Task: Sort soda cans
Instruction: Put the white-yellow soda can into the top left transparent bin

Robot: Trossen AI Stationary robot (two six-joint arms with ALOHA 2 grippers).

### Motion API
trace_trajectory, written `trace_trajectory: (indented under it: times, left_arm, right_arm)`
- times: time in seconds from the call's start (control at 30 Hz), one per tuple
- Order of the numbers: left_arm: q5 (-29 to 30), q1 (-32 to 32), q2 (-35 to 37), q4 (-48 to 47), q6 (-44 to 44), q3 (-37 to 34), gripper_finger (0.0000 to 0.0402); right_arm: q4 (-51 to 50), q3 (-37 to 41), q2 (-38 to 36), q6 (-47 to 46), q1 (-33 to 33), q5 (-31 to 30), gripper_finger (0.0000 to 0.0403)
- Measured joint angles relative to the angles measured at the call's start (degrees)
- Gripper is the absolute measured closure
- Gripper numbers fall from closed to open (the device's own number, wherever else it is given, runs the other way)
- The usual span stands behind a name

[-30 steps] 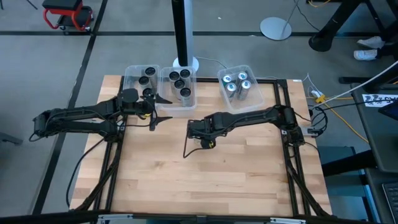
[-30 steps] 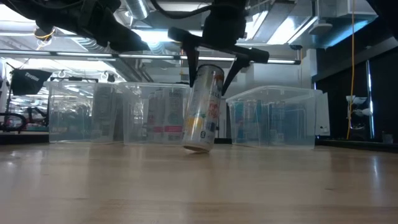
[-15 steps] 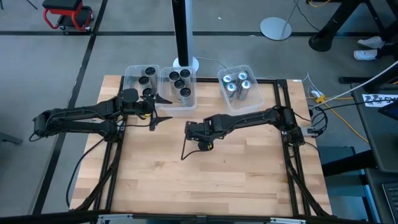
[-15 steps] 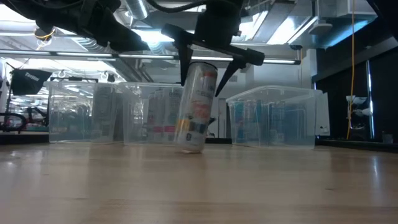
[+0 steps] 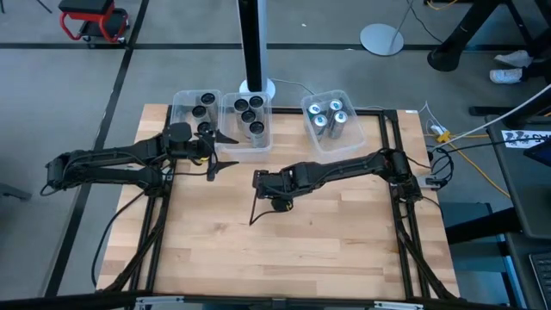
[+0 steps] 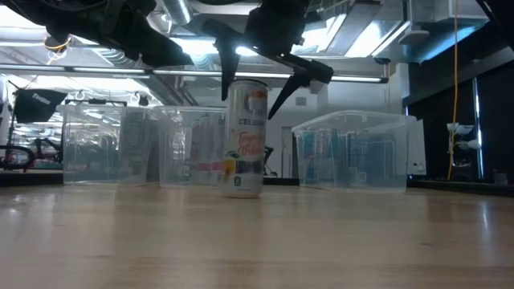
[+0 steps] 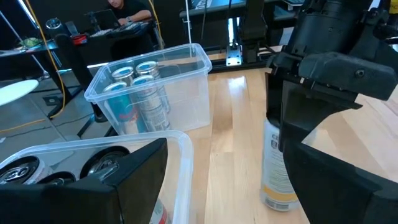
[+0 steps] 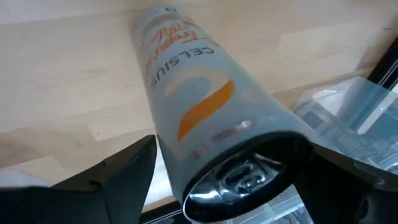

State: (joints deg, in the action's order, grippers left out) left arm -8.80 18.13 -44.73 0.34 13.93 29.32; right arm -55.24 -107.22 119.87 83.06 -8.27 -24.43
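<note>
The right claw [image 6: 255,76] hangs spread wide over a white soda can [image 6: 246,138] standing upright mid-surface [image 5: 301,250], untouched, while the left claw [image 5: 225,151] waits open beside the clear bins [image 5: 247,138].

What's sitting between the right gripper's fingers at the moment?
A white soda can stands upright on the table between the open fingers of the right gripper, as the low view shows.
</note>
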Motion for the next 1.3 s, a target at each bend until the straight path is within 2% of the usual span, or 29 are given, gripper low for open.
trace_trajectory:
  times: [0.33, 0.53, 0.73, 0.83, 0.97, 1.07, 1.3]
  left_arm:
    - [0.00, -0.01, 0.00, -0.24, -0.02, 0.00, 0.0094]
    - [0.00, -0.20, 0.00, -2.08, -0.15, 0.00, 0.0094]
    - [-0.51, -2.51, -0.09, -1.00, -0.21, 0.00, 0.0094]
    - [-2.96, -4.18, -1.35, 0.94, -1.07, 0.00, 0.0094]
    - [-3.52, -6.35, -5.19, 6.68, -3.52, 0.00, 0.0094]
    - [-3.50, -7.73, -9.37, 11.41, -5.54, 0.04, 0.0094]
    - [-3.13, -10.24, -20.27, 13.60, -9.39, 4.85, 0.0094]
  right_arm:
    - [-4.32, -7.67, -0.15, -0.62, -0.11, 0.01, 0.0058]
    - [-14.06, -14.74, -0.75, -5.12, -0.31, -0.04, 0.0058]
    - [-19.52, -13.24, -5.31, -11.78, -0.39, -1.30, 0.0058]
    - [-19.60, -9.02, -8.74, -14.64, -0.39, -4.90, 0.0058]
    - [-16.66, 0.52, -14.47, -17.92, -0.37, -9.49, 0.0058]
    - [-11.11, 10.30, -19.59, -19.44, -0.35, -12.41, 0.0058]
    - [7.29, 33.81, -31.82, -21.85, -0.35, -19.20, 0.0059]
